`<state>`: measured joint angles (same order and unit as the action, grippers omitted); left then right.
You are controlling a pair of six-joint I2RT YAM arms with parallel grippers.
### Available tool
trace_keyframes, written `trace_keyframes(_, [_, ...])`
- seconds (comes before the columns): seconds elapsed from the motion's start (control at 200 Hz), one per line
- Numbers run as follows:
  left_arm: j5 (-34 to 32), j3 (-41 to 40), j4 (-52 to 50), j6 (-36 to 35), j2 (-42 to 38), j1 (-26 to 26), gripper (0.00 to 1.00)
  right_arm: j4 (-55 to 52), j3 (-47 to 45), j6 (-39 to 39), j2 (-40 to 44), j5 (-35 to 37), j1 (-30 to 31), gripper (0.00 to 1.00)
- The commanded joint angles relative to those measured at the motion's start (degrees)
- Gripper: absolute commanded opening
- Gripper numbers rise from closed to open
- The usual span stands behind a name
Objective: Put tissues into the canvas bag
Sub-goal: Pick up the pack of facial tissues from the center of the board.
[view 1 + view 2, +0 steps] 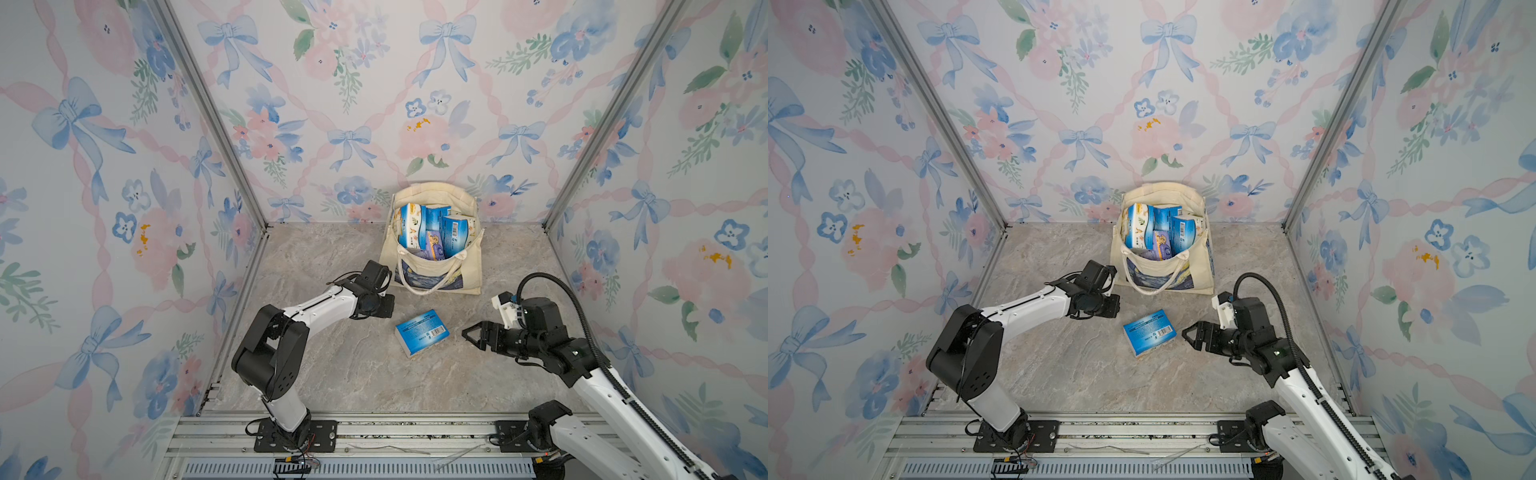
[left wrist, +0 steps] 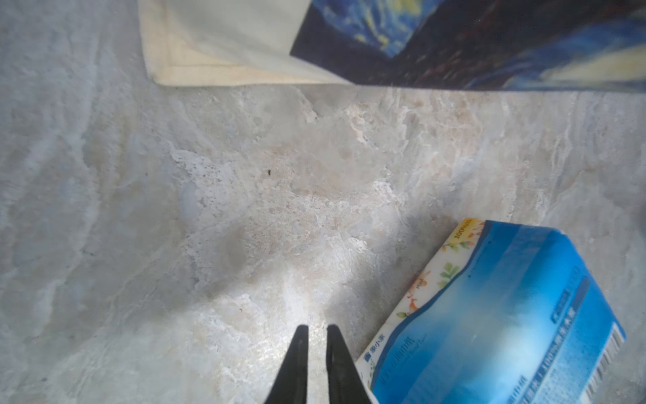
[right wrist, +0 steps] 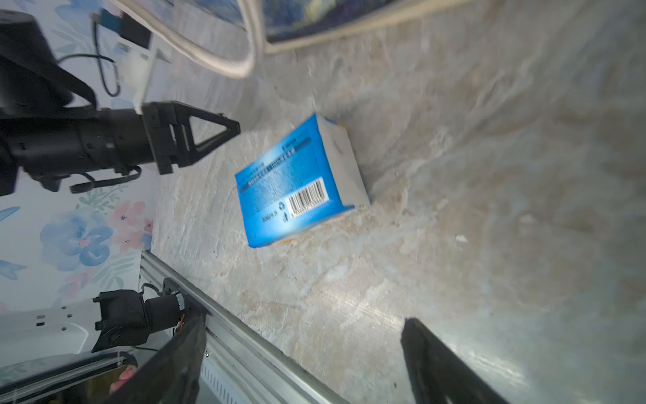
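Boxing in three sides: tall flat wall panels (image 1: 104, 166) papered in pastel bows and flowers, joined at the far corners by bare metal posts (image 1: 232, 137); closing the near edge: ribbed aluminium rails (image 1: 374, 432) carrying both arm bases.

Spread between them: smooth grey-beige marble-patterned tabletop (image 1: 332, 374), mostly bare, with open room across the middle and the near strip.

Standing upright at the middle of the back edge, close to the far wall: soft cream canvas tote bag (image 1: 465, 274) with a dark-blue swirling painted panel and a rope-like handle (image 1: 424, 289) drooping over its near face; mouth gaping, stuffed with glossy blue-and-white plastic-wrapped tissue packs (image 1: 432, 230) set on end, one lilac among them.

Angled in from the near left: white-and-black left arm (image 1: 316, 309), wrist close beside the bag's near-left corner; angled in from the near right: right arm (image 1: 590, 386), trailed by a black ribbed cable hose (image 1: 582, 316).

Lying flat on the tabletop between both wrists, in front of the bag, near it but apart: one brick-shaped blue tissue pack (image 1: 422, 332), barcode face up, floral white side panels, shiny wrap.

Pointing down just beside that pack: left gripper (image 2: 317, 327), slim black fingers nearly pressed together, only a thin slit between, nothing in it; facing the pack's other side, near but apart: right gripper (image 1: 468, 332), black triangular fingers spread wide, empty.
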<state>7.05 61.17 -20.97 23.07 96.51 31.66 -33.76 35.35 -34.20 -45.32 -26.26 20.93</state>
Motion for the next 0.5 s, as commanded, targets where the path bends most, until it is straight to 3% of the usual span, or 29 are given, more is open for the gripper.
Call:
trace_keyframes(0.0, [0.42, -2.43, 0.43, 2.41, -0.18, 1.11, 0.15, 6.2, -5.96, -7.47, 0.46, -7.65, -0.47, 0.89])
trace_keyframes(0.24, [-0.15, -4.37, 2.95, 6.08, -0.43, 2.69, 0.17, 21.19, -17.79, -16.43, -0.57, -11.91, -0.47, 0.94])
trace_keyframes(0.49, [1.64, -3.7, 3.14, 7.6, 0.17, 5.37, 0.17, 26.64, -19.79, -16.23, -5.23, -12.65, -0.15, 0.97])
